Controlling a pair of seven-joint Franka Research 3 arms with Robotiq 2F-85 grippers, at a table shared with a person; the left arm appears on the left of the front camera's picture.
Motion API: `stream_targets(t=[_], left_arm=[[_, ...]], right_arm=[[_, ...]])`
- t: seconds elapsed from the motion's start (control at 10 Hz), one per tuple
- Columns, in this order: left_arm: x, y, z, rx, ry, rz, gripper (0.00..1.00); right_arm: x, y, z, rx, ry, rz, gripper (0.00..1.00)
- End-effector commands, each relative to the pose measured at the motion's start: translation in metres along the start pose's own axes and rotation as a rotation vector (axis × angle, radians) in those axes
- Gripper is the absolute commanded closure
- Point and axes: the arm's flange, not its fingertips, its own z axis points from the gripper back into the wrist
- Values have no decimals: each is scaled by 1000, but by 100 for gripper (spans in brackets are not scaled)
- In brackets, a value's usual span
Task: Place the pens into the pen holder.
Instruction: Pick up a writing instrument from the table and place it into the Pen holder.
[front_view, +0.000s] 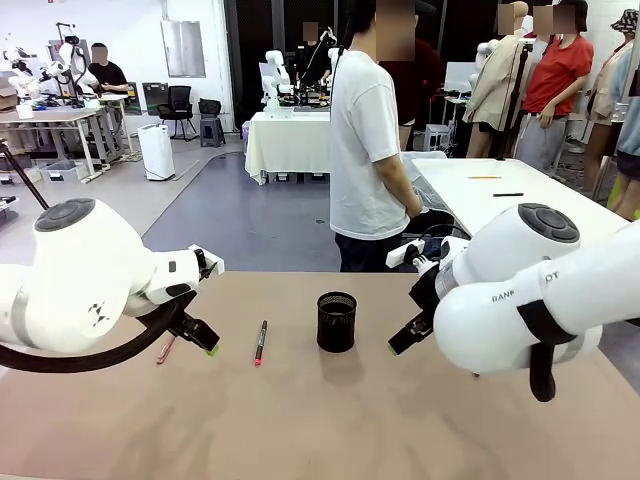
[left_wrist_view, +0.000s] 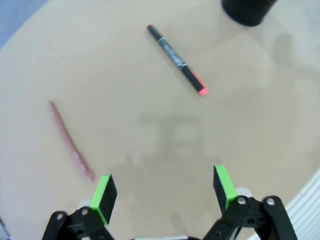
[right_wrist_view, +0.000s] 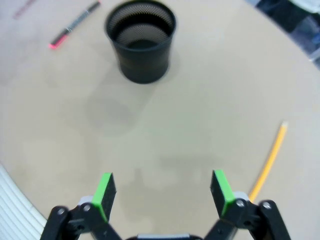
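While you're watching from the front, the pen holder (front_view: 336, 322) is standing mid-table (front_view: 300, 430), and the black pen (front_view: 260, 342) and pinkish-red pen (front_view: 166, 348) are lying flat toward the left side, so I'm judging nothing done yet. The left gripper (front_view: 207, 345) and right gripper (front_view: 400, 342) are flanking the holder. Through the left wrist, you're seeing jaws spread wide over bare surface between both pens, with ample room. Through the right wrist, jaws are gaping too, the holder is looking empty, and a yellow pencil (right_wrist_view: 269, 162) is lying nearby, well clear of the edge.
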Motion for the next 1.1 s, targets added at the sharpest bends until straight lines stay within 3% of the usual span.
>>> stream_targets(t=[0.0,0.4,0.8,1.0], left_arm=[[7,20,17,-89,-9,15,0],[25,31,59,-231,-105,-97,0],[61,71,118,-228,-171,-151,0],[75,87,150,-189,-214,-185,0]], right_arm=[[3,-30,13,102,-23,13,0],[30,-47,59,196,-77,48,0],[67,-95,126,273,-37,158,0],[74,-108,151,280,-65,190,0]])
